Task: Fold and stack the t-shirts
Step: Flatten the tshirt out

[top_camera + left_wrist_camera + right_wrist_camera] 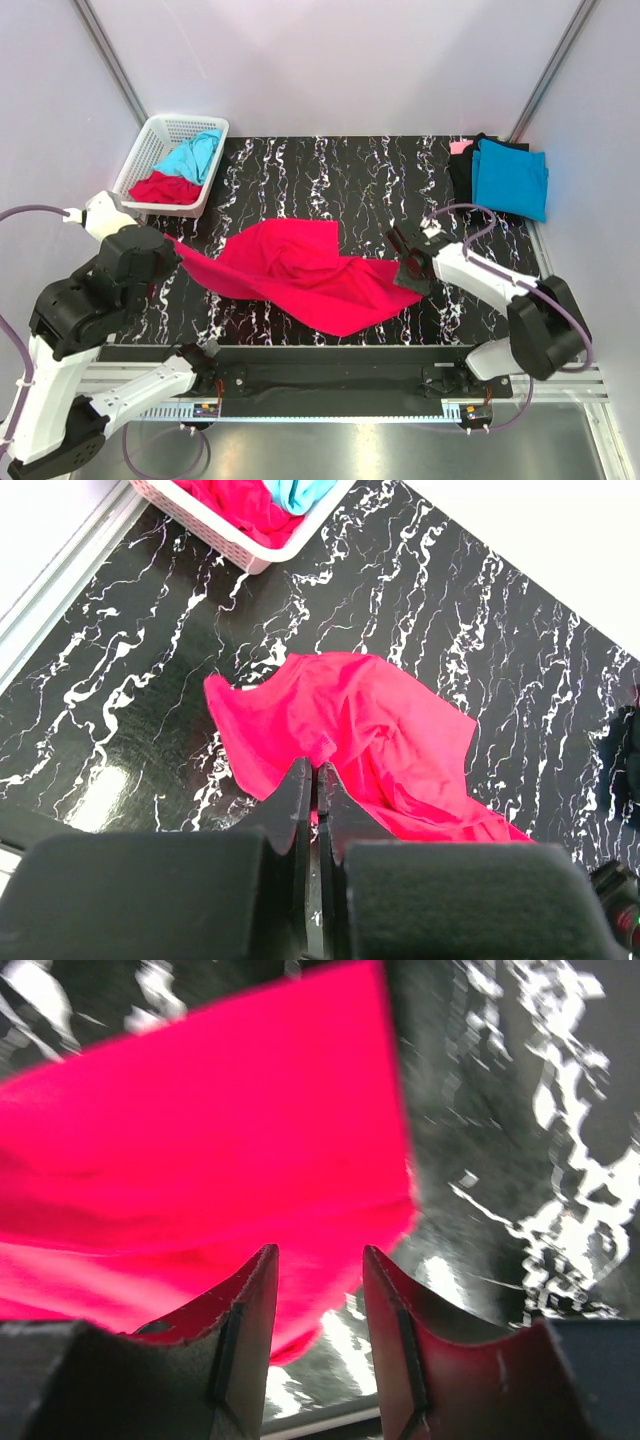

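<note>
A crimson red t-shirt [300,270] lies crumpled and spread across the middle of the black marbled table [330,170]. My left gripper [172,248] is at the shirt's left corner. In the left wrist view the left gripper [315,768] is shut, with a sliver of the red t-shirt [370,720] pinched between its fingers. My right gripper [398,262] is at the shirt's right edge. The right wrist view shows the right gripper [320,1252] open just above the table, a corner of the red cloth [200,1140] lying between and beyond its fingertips, not gripped.
A white lattice basket [150,140] at the back left holds a turquoise shirt [195,155] and a red one [163,188]. At the back right sits a folded turquoise shirt [510,175] on black cloth [462,170], with pale pink cloth [460,147] behind. Walls enclose three sides.
</note>
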Available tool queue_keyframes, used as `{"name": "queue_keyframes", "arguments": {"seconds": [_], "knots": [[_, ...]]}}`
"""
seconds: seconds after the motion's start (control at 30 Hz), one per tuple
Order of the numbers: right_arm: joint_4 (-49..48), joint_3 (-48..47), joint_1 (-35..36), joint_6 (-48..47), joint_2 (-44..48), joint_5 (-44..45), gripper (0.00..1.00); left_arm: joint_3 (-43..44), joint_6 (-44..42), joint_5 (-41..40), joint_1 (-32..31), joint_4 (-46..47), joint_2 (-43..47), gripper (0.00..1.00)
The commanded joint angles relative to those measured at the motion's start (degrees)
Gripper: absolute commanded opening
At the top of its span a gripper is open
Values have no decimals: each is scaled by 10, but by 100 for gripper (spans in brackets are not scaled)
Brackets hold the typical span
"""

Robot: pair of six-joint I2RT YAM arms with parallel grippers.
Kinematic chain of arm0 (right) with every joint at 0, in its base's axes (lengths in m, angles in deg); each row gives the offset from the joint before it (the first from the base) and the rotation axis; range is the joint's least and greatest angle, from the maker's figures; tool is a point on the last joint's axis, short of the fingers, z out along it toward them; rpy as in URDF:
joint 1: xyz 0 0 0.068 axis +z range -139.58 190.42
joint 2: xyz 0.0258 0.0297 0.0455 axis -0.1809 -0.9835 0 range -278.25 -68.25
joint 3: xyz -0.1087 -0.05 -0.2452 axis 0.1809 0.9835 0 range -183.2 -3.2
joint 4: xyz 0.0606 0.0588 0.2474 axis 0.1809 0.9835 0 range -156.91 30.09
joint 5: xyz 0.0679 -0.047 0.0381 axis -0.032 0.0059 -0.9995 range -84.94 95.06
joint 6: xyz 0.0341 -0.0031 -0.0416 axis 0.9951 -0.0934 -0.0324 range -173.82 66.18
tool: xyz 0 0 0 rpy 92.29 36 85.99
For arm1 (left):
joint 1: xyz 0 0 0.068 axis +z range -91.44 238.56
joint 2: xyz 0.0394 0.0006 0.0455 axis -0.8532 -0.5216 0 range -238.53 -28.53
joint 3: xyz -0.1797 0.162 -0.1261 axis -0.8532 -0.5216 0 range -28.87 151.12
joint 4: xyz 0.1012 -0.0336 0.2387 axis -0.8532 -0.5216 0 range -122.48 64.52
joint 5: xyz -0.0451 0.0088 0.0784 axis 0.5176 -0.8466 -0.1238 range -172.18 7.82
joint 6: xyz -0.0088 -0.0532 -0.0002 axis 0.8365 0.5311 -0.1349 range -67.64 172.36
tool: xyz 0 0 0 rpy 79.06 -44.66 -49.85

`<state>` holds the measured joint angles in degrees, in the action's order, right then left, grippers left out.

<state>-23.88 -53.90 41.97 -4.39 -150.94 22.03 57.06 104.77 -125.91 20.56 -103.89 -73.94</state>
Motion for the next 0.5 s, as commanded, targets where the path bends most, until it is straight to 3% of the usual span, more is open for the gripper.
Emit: {"name": "queue_keyframes", "arguments": {"seconds": [0.0, 0.23, 0.3, 0.47], "knots": [[-3, 39, -2, 12, 63, -7, 46, 6, 1, -12, 2, -93, -11, 0], [-15, 120, -1, 26, 120, -58, 39, -34, -10, 30, 2, -54, -11, 0], [-25, 136, -1, 23, 135, -84, 32, -43, -11, 40, 2, -46, -12, 0], [-36, 149, 0, 20, 147, -111, 32, -59, -12, 56, 2, -37, -14, 0]]}}
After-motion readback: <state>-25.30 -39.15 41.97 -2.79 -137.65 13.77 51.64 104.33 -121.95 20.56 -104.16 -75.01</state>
